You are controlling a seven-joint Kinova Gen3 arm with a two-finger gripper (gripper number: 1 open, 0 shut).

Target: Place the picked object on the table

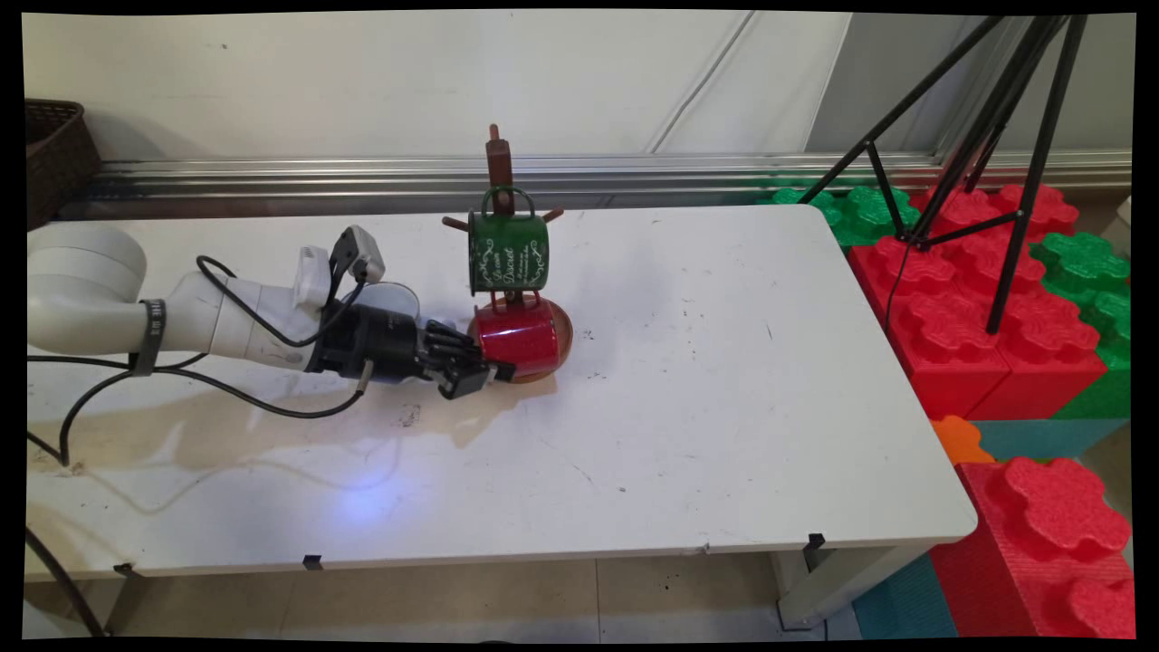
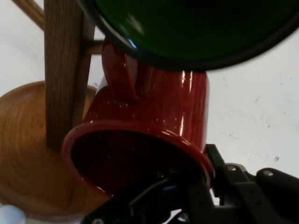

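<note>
A wooden mug tree (image 1: 498, 158) stands on a round base (image 1: 563, 333) at the table's middle back. A green mug (image 1: 508, 251) hangs from an upper peg. Below it a red mug (image 1: 518, 337) lies tilted against the post, its mouth toward my gripper (image 1: 493, 369). The gripper comes in low from the left and is shut on the red mug's rim. In the hand view one finger is inside the red mug (image 2: 154, 112) and the other finger (image 2: 216, 161) is outside its wall. Its handle sits by a lower peg next to the post (image 2: 63, 70). The green mug (image 2: 196, 28) hangs overhead.
A pale round object (image 1: 396, 294) lies behind the wrist. A dark wicker basket (image 1: 54, 154) stands at the back left. Black tripod legs (image 1: 996, 154) rise over red and green foam blocks (image 1: 978, 308) beyond the table's right edge.
</note>
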